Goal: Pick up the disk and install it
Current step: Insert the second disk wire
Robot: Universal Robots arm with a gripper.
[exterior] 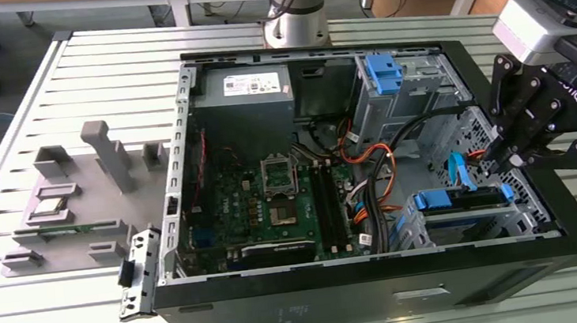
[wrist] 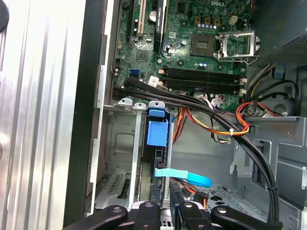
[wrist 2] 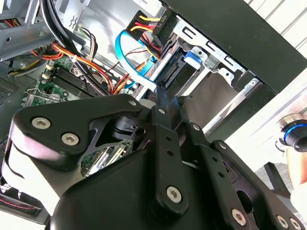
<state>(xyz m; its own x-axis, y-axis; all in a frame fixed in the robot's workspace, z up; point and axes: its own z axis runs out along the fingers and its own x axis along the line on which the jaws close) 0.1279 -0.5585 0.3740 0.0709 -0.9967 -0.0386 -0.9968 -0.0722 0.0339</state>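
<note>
The disk (exterior: 462, 196) stands on edge in the drive cage (exterior: 485, 226) at the near corner of the open computer case, on the exterior view's right. Its blue carrier tab (wrist: 158, 133) sticks up at one end and also shows in the second wrist view (wrist 2: 192, 56). My black gripper (exterior: 507, 160) hovers just above the disk's other end, fingers drawn together with nothing seen between them (wrist 2: 170, 96) (wrist: 165, 203). I cannot tell whether the fingertips touch the disk. A flat blue cable (wrist: 187, 176) curls beside them.
Black cables (wrist: 249, 148) and orange wires cross the case near the cage. A grey power supply (exterior: 249, 86) and an empty blue bracket (exterior: 384, 69) sit at the far end, the motherboard (exterior: 271, 203) in the middle. Grey fixtures (exterior: 70, 198) stand on the slatted table.
</note>
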